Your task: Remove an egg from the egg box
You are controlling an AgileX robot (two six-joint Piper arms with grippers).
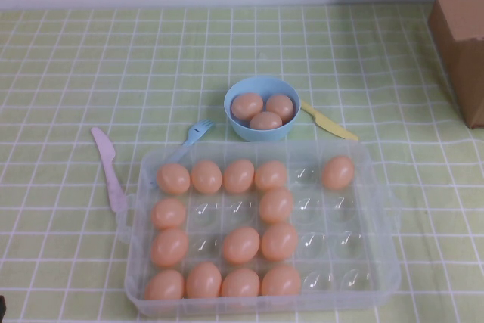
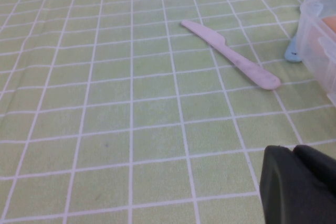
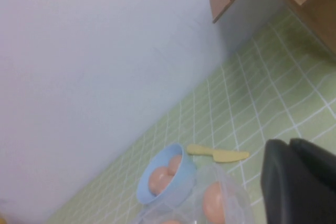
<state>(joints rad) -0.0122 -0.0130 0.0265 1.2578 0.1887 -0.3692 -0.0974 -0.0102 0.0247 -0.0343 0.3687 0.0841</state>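
The clear plastic egg box [image 1: 378, 187] lies at the near middle of the table and holds several peach-orange eggs, such as one [image 1: 337, 172] alone in its far right cups. Only the tip of my left gripper shows in the high view. My left gripper [image 2: 294, 150] is shut and empty, over bare cloth left of the egg box corner [image 2: 317, 51]. My right gripper [image 3: 289, 142] is shut and empty, raised to the right of the box, with one egg [image 3: 214, 203] in view beside it.
A light-blue bowl [image 1: 236, 122] with three eggs stands behind the box. A pink knife [image 1: 110, 168] lies left of the box, and a blue fork [image 1: 198, 131] and a yellow knife [image 1: 329, 122] lie near the bowl. A brown cardboard box [image 1: 461, 28] stands far right.
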